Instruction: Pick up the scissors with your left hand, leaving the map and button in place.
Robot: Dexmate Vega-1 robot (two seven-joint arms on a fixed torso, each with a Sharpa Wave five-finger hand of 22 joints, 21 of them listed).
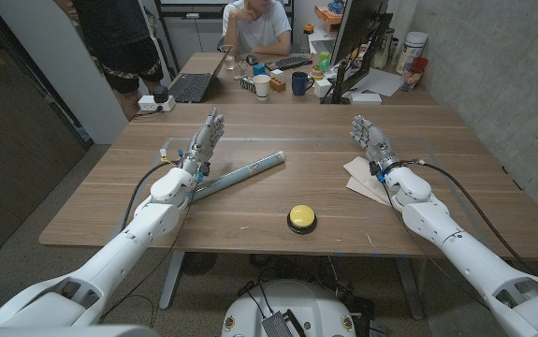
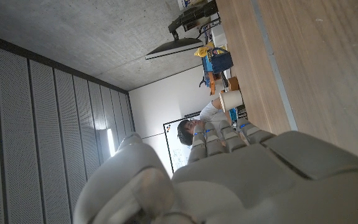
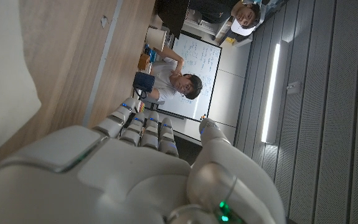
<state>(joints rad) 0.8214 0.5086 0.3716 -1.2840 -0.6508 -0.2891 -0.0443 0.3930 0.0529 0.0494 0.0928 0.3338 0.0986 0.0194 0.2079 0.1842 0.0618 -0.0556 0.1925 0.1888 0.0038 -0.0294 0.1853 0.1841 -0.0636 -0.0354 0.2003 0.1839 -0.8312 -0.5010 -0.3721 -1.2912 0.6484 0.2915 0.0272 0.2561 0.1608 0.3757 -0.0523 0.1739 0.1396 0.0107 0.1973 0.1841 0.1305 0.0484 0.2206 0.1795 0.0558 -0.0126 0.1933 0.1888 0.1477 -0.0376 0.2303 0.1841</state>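
Two robot hands up over the bench, both holding nothing. Left robot hand at about 10 o'clock, wide open, fingers straight and close together, pointing to the far side. Right robot hand at about 2 o'clock, open the same way, over a pale sheet of paper.

Hard to find the scissors. The small blue bit at the left wrist is part of the robot, not the scissors. Rolled map lying slanted from 9 o'clock toward the middle. Yellow button at 6 o'clock, well apart from the map.

Probably light, hard and stiff, being scissors, with smooth metal that can slip. Best to pinch at the handle loops or at the middle where the two halves cross, not at the sharp tips. Flat on the wood, so likely tricky to get fingers under. Careful not to push the map: looks like paper, light, round and ready to roll.

Far back at 12 o'clock, on another desk, a white cup and a dark blue mug. Cannot tell what is inside either.
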